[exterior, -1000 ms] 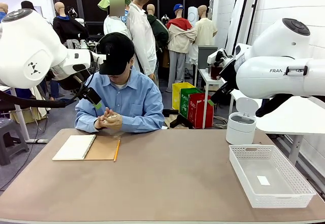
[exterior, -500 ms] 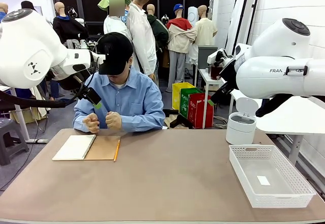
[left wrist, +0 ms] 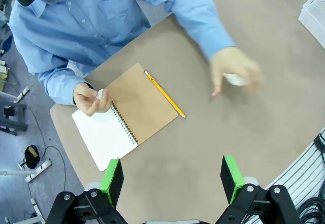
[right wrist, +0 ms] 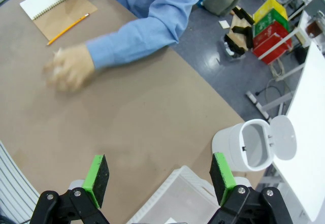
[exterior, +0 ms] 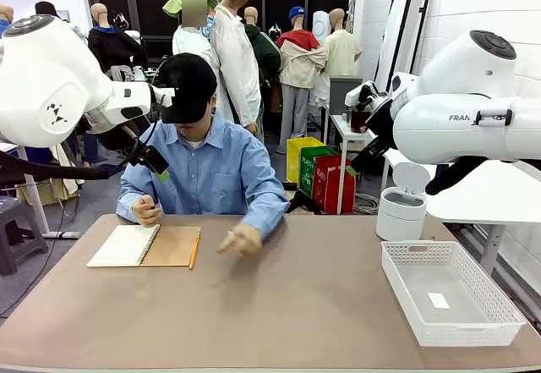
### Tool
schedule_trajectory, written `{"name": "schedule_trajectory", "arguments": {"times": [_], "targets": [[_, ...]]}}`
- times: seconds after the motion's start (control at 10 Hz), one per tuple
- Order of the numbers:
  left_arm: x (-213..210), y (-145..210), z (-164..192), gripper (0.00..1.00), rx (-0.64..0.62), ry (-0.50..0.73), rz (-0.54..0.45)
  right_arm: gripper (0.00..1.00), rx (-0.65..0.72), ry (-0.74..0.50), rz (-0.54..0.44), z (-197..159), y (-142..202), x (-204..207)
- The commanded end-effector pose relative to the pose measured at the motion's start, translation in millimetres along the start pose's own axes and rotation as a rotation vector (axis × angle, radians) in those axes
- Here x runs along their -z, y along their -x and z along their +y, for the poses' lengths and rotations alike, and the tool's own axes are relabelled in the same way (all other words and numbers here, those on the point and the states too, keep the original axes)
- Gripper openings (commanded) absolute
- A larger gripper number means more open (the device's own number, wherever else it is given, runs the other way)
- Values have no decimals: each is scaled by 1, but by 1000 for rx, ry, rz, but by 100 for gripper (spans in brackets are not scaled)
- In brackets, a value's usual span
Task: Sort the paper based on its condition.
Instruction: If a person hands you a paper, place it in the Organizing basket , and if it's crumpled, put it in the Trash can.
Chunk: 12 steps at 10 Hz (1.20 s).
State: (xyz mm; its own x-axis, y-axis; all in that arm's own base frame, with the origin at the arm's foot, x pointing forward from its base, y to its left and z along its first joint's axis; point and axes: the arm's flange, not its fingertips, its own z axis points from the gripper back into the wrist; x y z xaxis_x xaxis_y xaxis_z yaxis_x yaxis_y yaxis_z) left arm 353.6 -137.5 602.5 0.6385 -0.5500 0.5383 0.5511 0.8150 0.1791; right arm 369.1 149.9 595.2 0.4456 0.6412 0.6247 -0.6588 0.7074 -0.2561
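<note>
Left gripper: jaws spread wide with the green pads well apart and nothing between them. It hangs above the table, on the robot's side of the notebook. Right gripper: jaws likewise wide apart and empty, high over the table, well away from the notebook on the basket side. The notebook lies open and flat near the person's edge of the table, with its white page on one side and its tan cover toward the table's middle. A yellow pencil lies along the outer edge of the tan cover. The person's right hand rests at the far corner of the notebook's white page, closed on a small white piece too small to identify. The person's left hand is out over the table, well apart from the notebook on the pencil side, and is motion-blurred. The paper shows as a white lump under that hand; whether it touches the table cannot be told. Farther from the notebook in the same direction stands a white basket with a small white scrap on its floor. A white bin with its lid raised is just beyond the basket.
</note>
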Motion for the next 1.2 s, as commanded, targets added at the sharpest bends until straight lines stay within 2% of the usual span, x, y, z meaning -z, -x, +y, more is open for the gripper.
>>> {"name": "schedule_trajectory", "arguments": {"times": [0.0, 0.6, 1.1], "targets": [[-1, 0, 0, 100, 6, 4, -4, 100, 0, -4, 7, -1, -1, -1], [-1, 0, 0, 100, 6, 4, -4, 100, 0, 0, 0, 0, 0, 0], [-1, 0, 0, 100, 6, 4, -4, 100, -40, -58, 21, 24, -11, 26]]}}
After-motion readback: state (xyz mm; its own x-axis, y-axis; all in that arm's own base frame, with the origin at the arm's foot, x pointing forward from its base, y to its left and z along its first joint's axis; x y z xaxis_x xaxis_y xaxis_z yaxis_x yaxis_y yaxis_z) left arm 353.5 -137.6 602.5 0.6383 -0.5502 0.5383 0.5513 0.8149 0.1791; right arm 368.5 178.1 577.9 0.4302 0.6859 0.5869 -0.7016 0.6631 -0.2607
